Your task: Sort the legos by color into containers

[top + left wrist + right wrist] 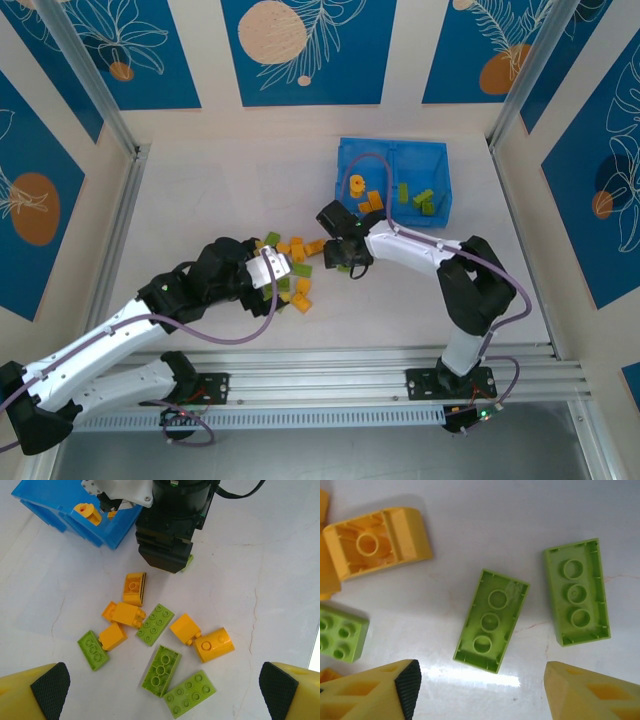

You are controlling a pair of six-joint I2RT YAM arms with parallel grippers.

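White tabletop, blue leaf-print panels behind. Loose legos lie near the blue bin, some already sorted inside. The right gripper, fingers apart, hovers over an upturned green brick; next it probably must descend and close. The left gripper gapes wide above the pile.

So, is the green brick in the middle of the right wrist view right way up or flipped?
Flipped: the green brick shows its hollow underside, three round tubes facing the camera, no studs.

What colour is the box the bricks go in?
Bright blue. The bin shows best in the top external view.
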